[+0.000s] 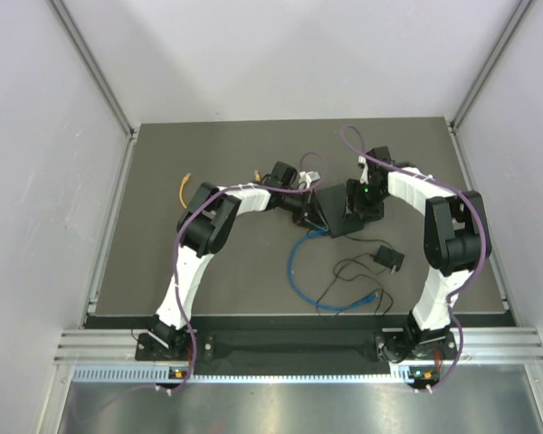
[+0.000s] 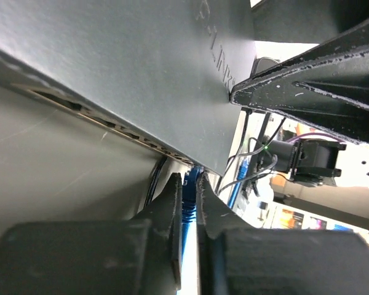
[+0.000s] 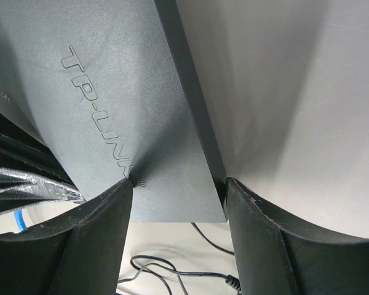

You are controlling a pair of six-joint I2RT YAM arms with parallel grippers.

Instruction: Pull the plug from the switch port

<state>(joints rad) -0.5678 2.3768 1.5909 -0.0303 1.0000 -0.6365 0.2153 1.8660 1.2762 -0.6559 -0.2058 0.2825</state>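
The flat matte-black switch box (image 1: 338,215) lies mid-table; TP-LINK lettering shows on its top in the right wrist view (image 3: 111,92). Its port side (image 2: 111,126) faces my left gripper. My left gripper (image 1: 309,217) (image 2: 189,178) is shut on the blue plug (image 2: 189,208), right at the port edge; the socket itself is hidden behind the fingers. My right gripper (image 1: 358,210) (image 3: 177,187) is part open at a corner of the box. One fingertip (image 3: 124,187) rests on the top face, the other (image 3: 230,187) presses against the side edge.
The blue cable (image 1: 294,267) loops from the plug toward the table's front edge. A small black adapter (image 1: 389,258) with a thin black wire (image 3: 172,270) lies front right of the box. An orange-tipped cable (image 1: 185,188) lies at the left.
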